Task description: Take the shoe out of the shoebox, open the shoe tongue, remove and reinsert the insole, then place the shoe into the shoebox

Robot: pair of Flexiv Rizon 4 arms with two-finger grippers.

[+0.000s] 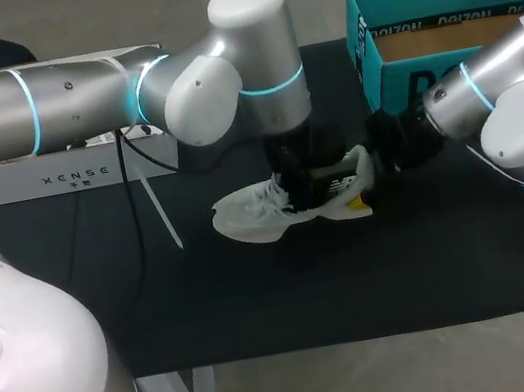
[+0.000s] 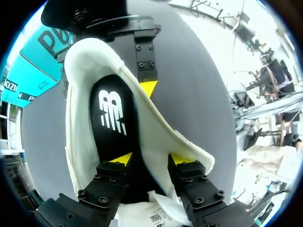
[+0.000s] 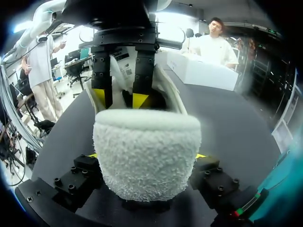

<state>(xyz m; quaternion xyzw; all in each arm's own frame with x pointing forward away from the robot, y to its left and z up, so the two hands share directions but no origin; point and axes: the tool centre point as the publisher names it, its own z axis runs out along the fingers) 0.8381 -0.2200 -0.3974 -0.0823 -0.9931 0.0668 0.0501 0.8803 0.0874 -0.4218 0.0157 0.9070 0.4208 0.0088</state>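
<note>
A white shoe (image 1: pixel 254 207) stands on its sole in the middle of the black mat, toe pointing left. My left gripper (image 1: pixel 298 181) hangs straight down over its opening. In the left wrist view one finger is over the black insole (image 2: pixel 111 123) and the other is over the inner side of the shoe's side wall (image 2: pixel 156 132); the gripper (image 2: pixel 151 160) is open. My right gripper (image 3: pixel 147 156) clasps the fuzzy heel (image 3: pixel 147 137) from both sides, and a yellow tip shows at each flank. The teal shoebox (image 1: pixel 391 62) stands at the back right.
A white carton (image 1: pixel 75 173) sits at the back left of the mat, with a black cable (image 1: pixel 134 163) trailing beside it. The shoebox is close behind my right arm (image 1: pixel 516 110). The mat's front edge (image 1: pixel 368 338) runs below the shoe.
</note>
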